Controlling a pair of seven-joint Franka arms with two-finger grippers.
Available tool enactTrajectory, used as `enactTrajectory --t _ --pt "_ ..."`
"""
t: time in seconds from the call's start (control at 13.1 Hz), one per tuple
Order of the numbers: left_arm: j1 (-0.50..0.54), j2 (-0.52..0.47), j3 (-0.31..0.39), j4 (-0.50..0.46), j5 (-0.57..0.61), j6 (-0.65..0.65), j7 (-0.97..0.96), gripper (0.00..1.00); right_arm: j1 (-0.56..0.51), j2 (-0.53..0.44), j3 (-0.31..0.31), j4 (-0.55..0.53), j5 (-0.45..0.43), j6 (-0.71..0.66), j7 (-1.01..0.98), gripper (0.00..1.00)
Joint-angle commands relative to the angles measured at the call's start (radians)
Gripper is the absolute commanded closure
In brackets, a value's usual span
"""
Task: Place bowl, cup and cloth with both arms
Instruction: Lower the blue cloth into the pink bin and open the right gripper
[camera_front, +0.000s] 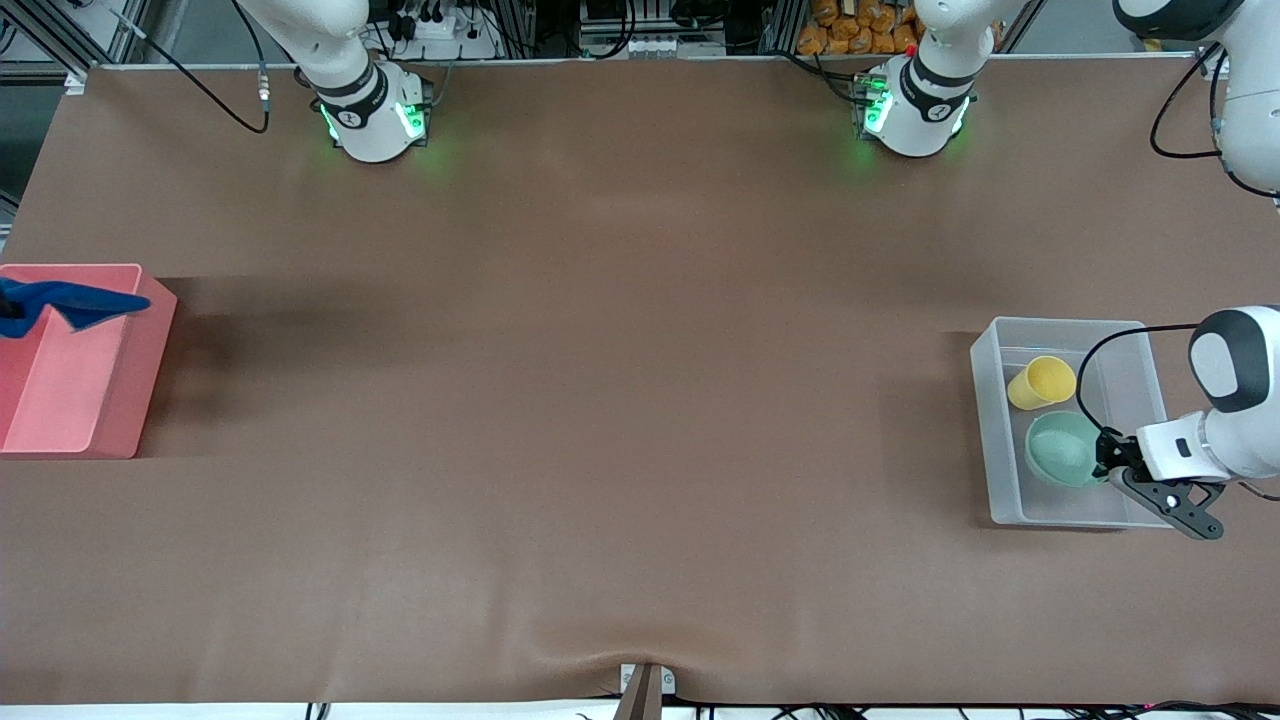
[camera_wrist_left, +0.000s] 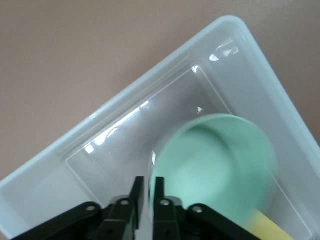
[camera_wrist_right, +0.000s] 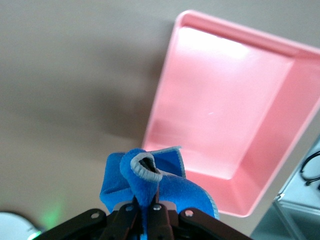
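The mint-green bowl (camera_front: 1062, 449) is tilted inside a clear plastic bin (camera_front: 985, 440) at the left arm's end of the table. My left gripper (camera_front: 1104, 463) is shut on the bowl's rim; the left wrist view shows its fingers (camera_wrist_left: 159, 192) on either side of the rim of the bowl (camera_wrist_left: 215, 165). The yellow cup (camera_front: 1042, 383) stands upright in the same bin, beside the bowl. My right gripper (camera_wrist_right: 150, 200) is shut on the blue cloth (camera_wrist_right: 150, 182) and holds it over a pink bin (camera_wrist_right: 225, 110). The cloth (camera_front: 70, 301) hangs above that bin's rim.
The pink bin (camera_front: 140, 380) stands at the right arm's end of the table, partly cut off by the front view's edge. The clear bin (camera_wrist_left: 100, 125) stands on the brown table cover (camera_front: 600, 400). A small mount (camera_front: 645, 685) sits at the table's near edge.
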Motion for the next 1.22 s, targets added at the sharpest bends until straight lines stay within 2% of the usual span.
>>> enactTrajectory --t 0.0,0.08,0.23,0.38,0.54,0.69,0.84,0.99,1.15 --pt "-0.008 -0.027 0.001 0.015 -0.059 -0.002 -0.025 0.0 -0.062 0.053 0.019 0.034 -0.017 0.047 -0.069 0.92" --pt "-0.013 -0.05 -0.004 0.014 -0.076 -0.019 -0.054 0.0 -0.061 0.053 0.019 0.034 -0.026 0.044 -0.09 0.02" --pt "-0.021 -0.124 -0.034 0.017 -0.081 -0.089 -0.117 0.0 -0.041 0.047 0.026 0.036 -0.017 0.022 -0.081 0.0" --pt "-0.021 -0.212 -0.077 0.017 -0.079 -0.181 -0.21 0.0 0.038 0.018 0.03 0.04 -0.001 -0.057 -0.027 0.0" --pt "-0.018 -0.294 -0.125 0.018 -0.081 -0.27 -0.327 0.0 0.147 -0.022 0.03 0.042 0.015 -0.116 0.13 0.0" --pt "-0.016 -0.357 -0.167 0.015 -0.082 -0.318 -0.48 0.0 0.254 -0.061 0.028 0.037 0.071 -0.149 0.277 0.0" --pt "-0.011 -0.395 -0.2 0.017 -0.125 -0.362 -0.575 0.0 0.362 -0.105 0.03 0.036 0.099 -0.192 0.447 0.0" --pt "-0.008 -0.408 -0.198 0.018 -0.118 -0.362 -0.568 0.0 0.439 -0.165 0.028 0.03 0.144 -0.254 0.576 0.0" --pt "-0.004 -0.408 -0.189 0.038 -0.115 -0.364 -0.57 0.0 0.497 -0.235 0.03 0.016 0.151 -0.275 0.687 0.0"
